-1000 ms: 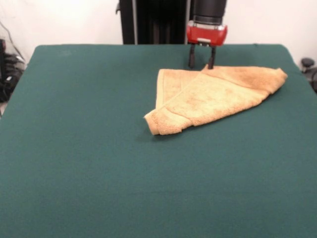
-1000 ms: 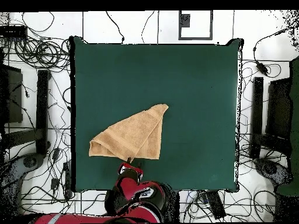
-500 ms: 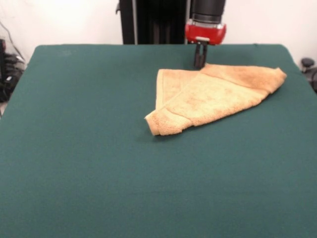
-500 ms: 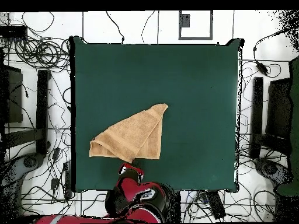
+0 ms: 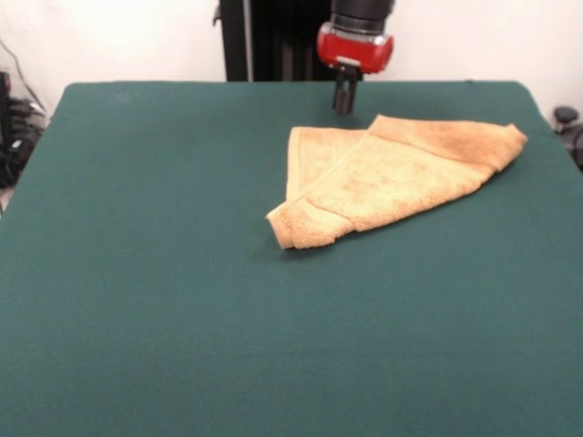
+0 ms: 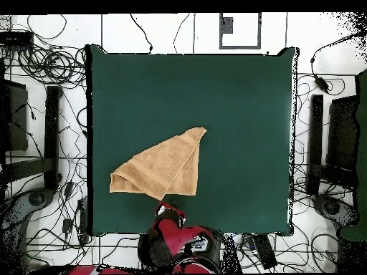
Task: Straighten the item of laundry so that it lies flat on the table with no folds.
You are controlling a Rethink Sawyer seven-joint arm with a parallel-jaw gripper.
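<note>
The tan-orange towel (image 5: 392,173) lies folded into a rough triangle on the far right part of the green table (image 5: 182,291). One layer is doubled over another, and a thick folded corner points toward the table's middle. In the overhead view the towel (image 6: 163,166) lies near the table's (image 6: 236,93) bottom edge, left of centre. My gripper (image 5: 343,102) hangs just left of the towel's far corner, apart from it, with its fingers shut together and holding nothing. From above, the gripper (image 6: 168,208) shows under the red wrist just below the towel's lower edge.
The black pedestal (image 5: 282,41) stands behind the table's far edge. Cables and dark equipment (image 6: 43,143) lie on the floor around the table. Bare green cloth spreads over the near and left parts of the table.
The gripper's fingers closed from open to shut at the towel's far corner, then moved left and slightly up, away from it. The towel has barely shifted.
</note>
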